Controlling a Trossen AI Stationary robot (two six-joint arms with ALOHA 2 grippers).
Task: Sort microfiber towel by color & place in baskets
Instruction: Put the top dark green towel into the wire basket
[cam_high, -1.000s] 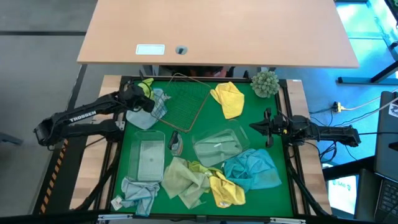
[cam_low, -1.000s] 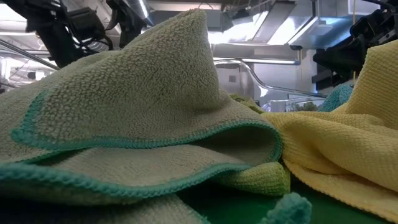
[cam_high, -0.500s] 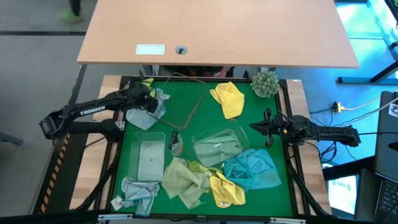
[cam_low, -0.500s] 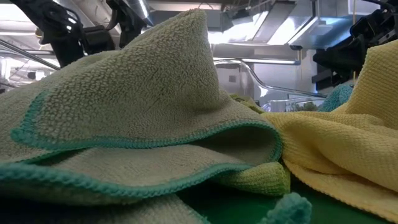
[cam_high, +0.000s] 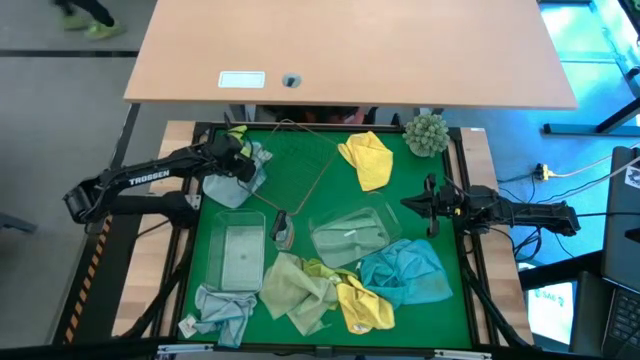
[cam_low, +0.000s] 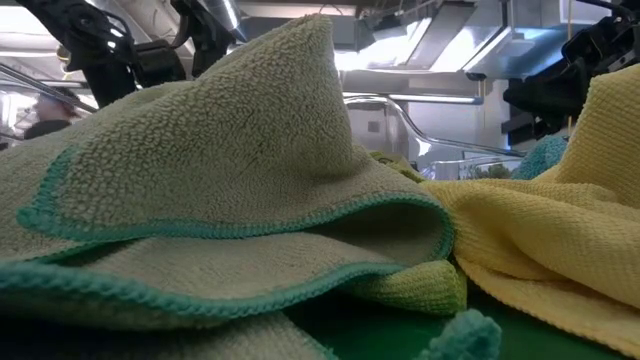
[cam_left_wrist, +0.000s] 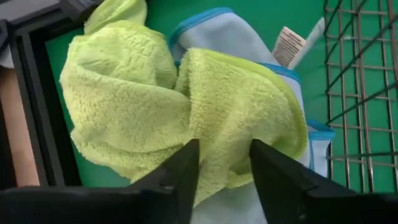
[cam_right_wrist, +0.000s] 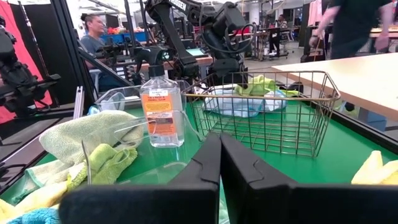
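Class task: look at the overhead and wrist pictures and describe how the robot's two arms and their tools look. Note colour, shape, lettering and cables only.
Both arms are dark, almost black, built of slim jointed segments. The left arm carries white TROSSEN lettering along its side. The left tool ends in two flat, wedge-shaped dark fingers. The right tool shows the same dark, angular fingers. A thin pale cable runs off the table edge near the right arm.

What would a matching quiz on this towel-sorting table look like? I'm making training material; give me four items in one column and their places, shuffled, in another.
Items:
1. lime green towel
2. teal blue towel
3. yellow towel
4. plant ball

Places:
A. far right corner of the mat
B. near edge, right of the towel pile
C. far left corner, at the left gripper
D. just right of the wire basket

Pairs: 1-C, 2-B, 3-D, 4-A
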